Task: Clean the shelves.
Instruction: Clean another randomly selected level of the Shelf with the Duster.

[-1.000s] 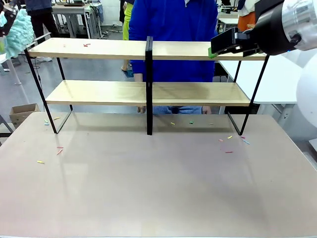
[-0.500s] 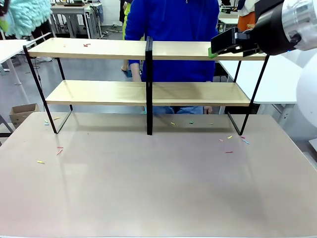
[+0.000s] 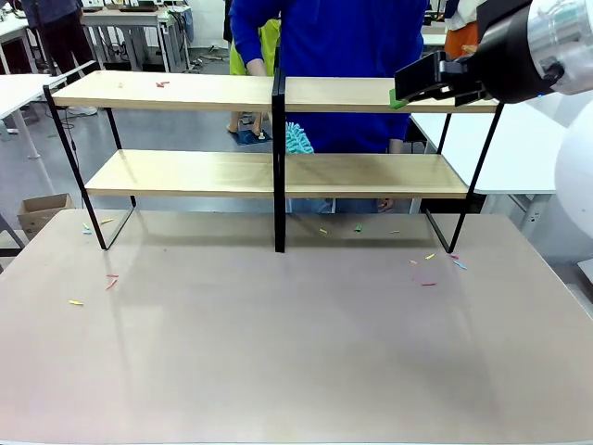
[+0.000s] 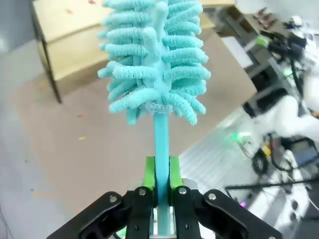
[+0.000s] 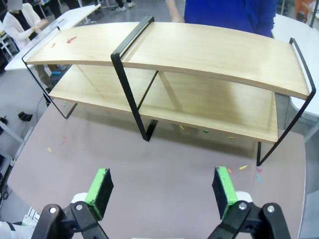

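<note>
Aloft, the left gripper [image 4: 162, 172] is clamped tight on the handle of a teal duster [image 4: 157, 55], whose fluffy head points toward the shelves [image 4: 70, 50] and the table [image 4: 99, 139] below. The right gripper [image 5: 162, 191] hangs wide open and empty near the rack's upper right end. Coloured scraps [image 3: 162, 84] lie on the upper left board. A good stroke would probably lay the head flat, sweep each board end to end, and stay clear of the central post [image 3: 278, 158].
</note>
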Available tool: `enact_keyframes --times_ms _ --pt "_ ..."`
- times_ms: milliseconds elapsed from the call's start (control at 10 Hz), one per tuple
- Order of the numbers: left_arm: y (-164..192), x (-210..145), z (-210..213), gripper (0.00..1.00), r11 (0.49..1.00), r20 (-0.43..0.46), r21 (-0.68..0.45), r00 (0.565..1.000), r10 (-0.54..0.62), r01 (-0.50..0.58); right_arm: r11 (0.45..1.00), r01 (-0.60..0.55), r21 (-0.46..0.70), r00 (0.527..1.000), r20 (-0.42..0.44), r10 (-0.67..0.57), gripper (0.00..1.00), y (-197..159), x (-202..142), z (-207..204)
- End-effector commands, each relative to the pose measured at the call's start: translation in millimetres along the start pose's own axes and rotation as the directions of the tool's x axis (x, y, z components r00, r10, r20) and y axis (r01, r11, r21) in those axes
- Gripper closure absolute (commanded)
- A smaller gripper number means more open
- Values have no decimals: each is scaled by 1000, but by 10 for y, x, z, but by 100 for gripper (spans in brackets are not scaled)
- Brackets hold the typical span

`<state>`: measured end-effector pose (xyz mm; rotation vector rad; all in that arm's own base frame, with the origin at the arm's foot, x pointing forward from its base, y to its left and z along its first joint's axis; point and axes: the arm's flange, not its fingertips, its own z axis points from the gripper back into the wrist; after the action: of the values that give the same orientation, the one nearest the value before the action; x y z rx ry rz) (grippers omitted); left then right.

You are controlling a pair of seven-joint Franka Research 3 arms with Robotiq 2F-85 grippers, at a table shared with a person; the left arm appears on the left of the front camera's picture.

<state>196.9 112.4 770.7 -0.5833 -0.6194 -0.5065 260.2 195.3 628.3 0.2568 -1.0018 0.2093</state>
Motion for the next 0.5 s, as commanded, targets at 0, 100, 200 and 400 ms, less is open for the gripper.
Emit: enact_keyframes --times_ms 0,100,200,400 --pt "279 -55 -20 87 996 27 -83 999 47 -44 1000 2 3 1000 1 -2 0 3 10 2" --pt "310 -89 -18 87 995 31 -84 998 55 -52 1000 2 3 1000 1 -2 0 3 10 2" --pt "301 -48 -80 87 995 9 -74 998 62 -61 1000 2 3 1000 1 -2 0 3 10 2" --pt "327 14 -130 87 996 -15 -71 999 44 -45 1000 2 3 1000 1 -2 0 3 10 2"
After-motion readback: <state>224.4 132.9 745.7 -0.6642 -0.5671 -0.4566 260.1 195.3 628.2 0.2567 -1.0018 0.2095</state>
